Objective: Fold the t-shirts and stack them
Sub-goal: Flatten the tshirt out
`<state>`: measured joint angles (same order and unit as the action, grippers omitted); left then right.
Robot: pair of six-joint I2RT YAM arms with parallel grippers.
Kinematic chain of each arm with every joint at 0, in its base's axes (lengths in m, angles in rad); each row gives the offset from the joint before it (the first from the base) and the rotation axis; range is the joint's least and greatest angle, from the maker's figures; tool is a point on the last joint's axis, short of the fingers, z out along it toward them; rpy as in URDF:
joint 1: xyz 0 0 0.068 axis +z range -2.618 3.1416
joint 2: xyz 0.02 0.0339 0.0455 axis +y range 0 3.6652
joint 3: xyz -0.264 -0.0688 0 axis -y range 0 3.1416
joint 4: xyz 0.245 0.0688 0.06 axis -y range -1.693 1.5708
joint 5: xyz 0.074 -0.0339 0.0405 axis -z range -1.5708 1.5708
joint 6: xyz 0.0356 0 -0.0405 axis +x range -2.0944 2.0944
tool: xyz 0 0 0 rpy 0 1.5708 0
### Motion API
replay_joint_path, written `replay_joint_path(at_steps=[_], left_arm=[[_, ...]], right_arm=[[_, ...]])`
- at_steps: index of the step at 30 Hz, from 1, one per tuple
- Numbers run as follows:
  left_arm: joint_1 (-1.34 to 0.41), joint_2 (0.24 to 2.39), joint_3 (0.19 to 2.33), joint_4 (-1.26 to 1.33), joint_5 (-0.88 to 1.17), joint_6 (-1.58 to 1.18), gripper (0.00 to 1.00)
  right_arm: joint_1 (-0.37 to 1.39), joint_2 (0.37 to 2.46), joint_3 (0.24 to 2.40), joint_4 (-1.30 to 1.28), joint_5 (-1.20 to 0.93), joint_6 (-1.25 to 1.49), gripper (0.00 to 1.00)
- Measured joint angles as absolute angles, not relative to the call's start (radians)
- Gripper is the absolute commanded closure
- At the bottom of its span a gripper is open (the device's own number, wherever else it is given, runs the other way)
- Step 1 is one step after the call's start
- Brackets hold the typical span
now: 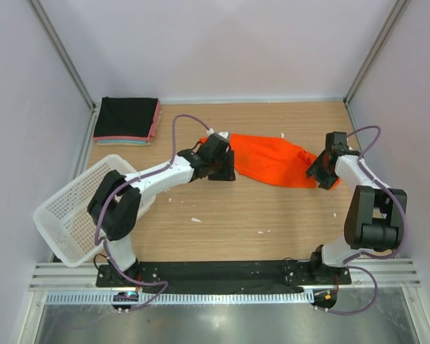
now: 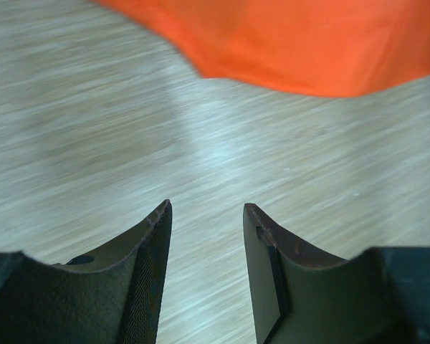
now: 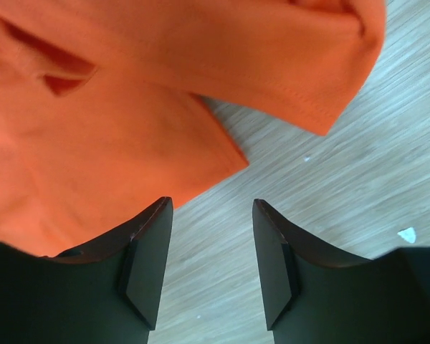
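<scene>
A folded stack [image 1: 127, 122] of shirts (black on top) is set at the far left corner of the desk [image 1: 236, 222], near the basket [image 1: 72, 215]. The orange shirt [image 1: 272, 159] is spread crumpled mid-desk, not yet folded. The left fingers [image 2: 163, 218] and right fingers [image 3: 158, 222] are held partly open at either end of it, with nothing gripped. Those empty gaps are shown only by the wrist views; the stack is shown only from above.

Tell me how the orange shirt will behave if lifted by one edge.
Probably floppy: the orange shirt lies rumpled in loose folds. Likely light: its thin hemmed edge folds over itself. Pushed, it would probably bunch, given those wrinkles, rather than slide.
</scene>
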<state>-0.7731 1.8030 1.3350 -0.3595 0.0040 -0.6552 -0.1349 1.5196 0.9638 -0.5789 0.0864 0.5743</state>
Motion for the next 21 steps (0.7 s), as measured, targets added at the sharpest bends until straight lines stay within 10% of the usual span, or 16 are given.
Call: replay_joint_path(at_steps=[13, 17, 21], left_arm=[[-0.747, 1.574, 1.210, -0.394, -0.030, -0.669, 0.54], [-0.747, 1.557, 1.166, -0.395, -0.034, -0.677, 0.54], [-0.747, 1.526, 1.123, -0.406, -0.050, -0.680, 0.54]], right_arm=[[-0.166, 1.662, 0.951, -0.438, 0.142, 0.576, 0.58], [-0.166, 1.655, 0.928, -0.398, 0.134, 0.578, 0.98], [-0.155, 1.622, 0.882, -0.360, 0.093, 0.615, 0.99]])
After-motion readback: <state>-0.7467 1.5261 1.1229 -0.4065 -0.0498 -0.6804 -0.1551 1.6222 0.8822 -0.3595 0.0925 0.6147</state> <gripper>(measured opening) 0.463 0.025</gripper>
